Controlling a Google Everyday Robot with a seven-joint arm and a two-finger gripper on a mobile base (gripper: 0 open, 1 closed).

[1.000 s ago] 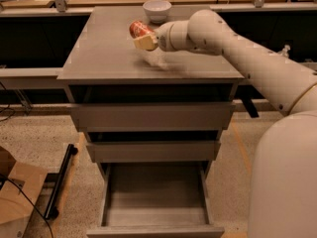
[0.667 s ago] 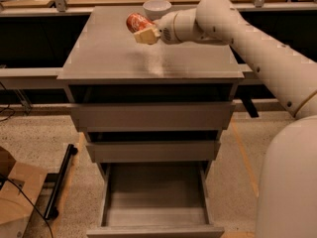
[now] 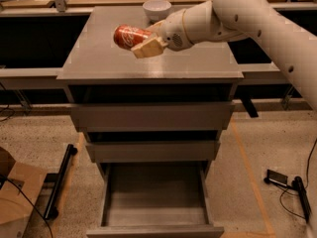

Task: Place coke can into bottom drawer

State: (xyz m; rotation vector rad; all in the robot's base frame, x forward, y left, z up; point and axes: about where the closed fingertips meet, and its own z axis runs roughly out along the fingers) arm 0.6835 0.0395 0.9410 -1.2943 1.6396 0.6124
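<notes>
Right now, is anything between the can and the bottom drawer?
The gripper holds the can above the cabinet top, so that top lies between it and the bottom drawer. The drawer is pulled out past the upper fronts; nothing visible blocks its opening.

coke can [image 3: 130, 36]: bright red with white script.
gripper [image 3: 143, 46]: pale tan fingers [image 3: 148, 47] clasped on the coke can, held above the cabinet top just in front of the bowl.
arm [image 3: 233, 14]: glossy off-white with a few small dark dots.
bowl [image 3: 157, 9]: plain white.
cabinet top [image 3: 148, 66]: flat grey-brown, unpatterned, faint sheen.
upper drawer fronts [image 3: 151, 117]: the same plain grey, dark shadow bands above each.
bottom drawer [image 3: 156, 205]: grey-brown, floor slightly lighter than the walls.
floor [image 3: 257, 133]: beige, finely speckled, crossed by a dull orange line [image 3: 246, 162].
cardboard box [image 3: 17, 195]: mid brown.
bar [image 3: 59, 182]: black.
</notes>
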